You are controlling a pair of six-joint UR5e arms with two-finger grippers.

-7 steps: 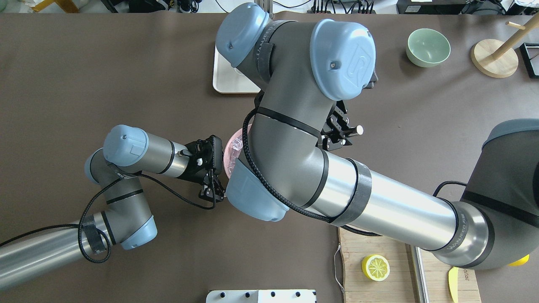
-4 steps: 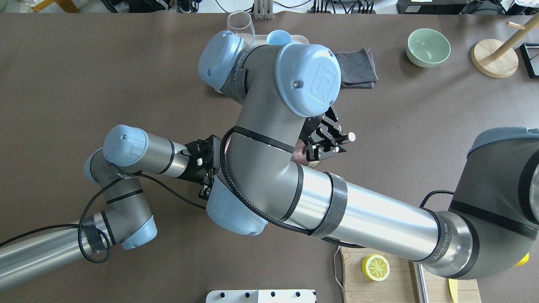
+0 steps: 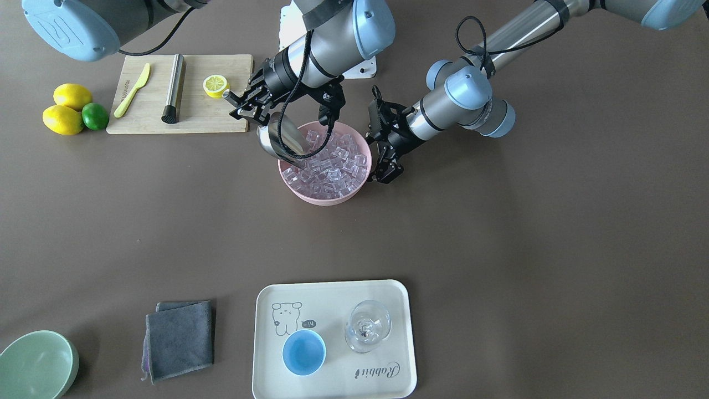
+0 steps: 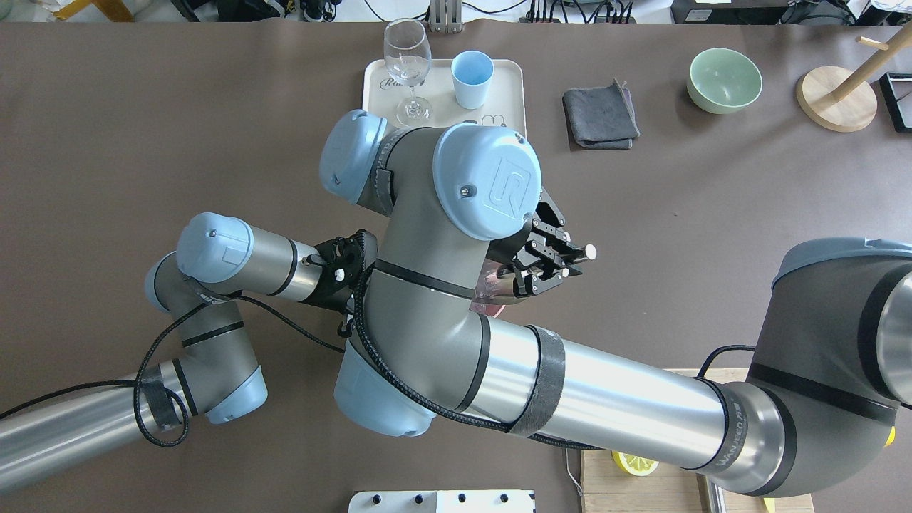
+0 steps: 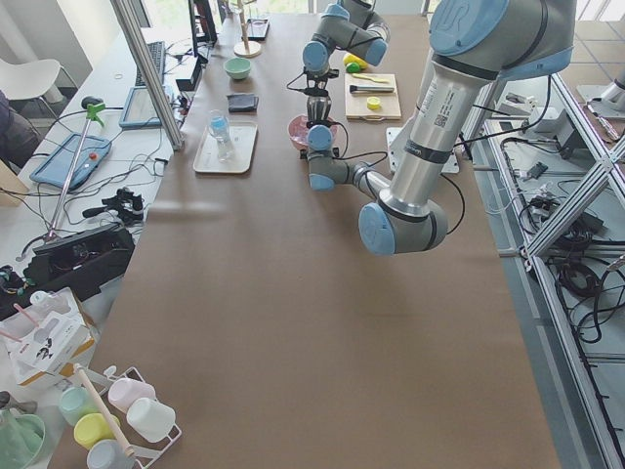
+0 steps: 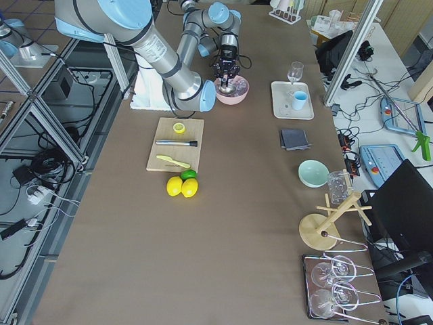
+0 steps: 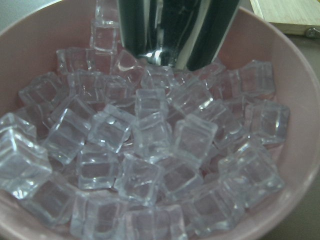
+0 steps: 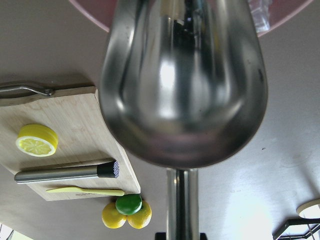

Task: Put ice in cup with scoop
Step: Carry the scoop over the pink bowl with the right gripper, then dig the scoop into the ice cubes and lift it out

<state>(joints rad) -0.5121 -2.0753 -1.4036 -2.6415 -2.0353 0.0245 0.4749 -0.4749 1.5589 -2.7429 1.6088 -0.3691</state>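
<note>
The right gripper [image 3: 252, 111] pinches the scoop [image 3: 282, 139] by its thin handle. It tilts the mouth down into the ice [image 3: 335, 160] at the right side of the pink bowl [image 3: 327, 200], seemingly to dig. The left gripper [image 3: 381, 151], fingers spread, sits just beside the bowl's left wall, probably to steady it. The cup [image 3: 303, 352] stands empty on the tray [image 3: 332, 285], far across the table.

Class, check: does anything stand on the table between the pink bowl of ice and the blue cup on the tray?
Nothing visible does. Only table surface lies between pink bowl and cup; the wine glass stands beside the cup on the tray, off that line.
</note>
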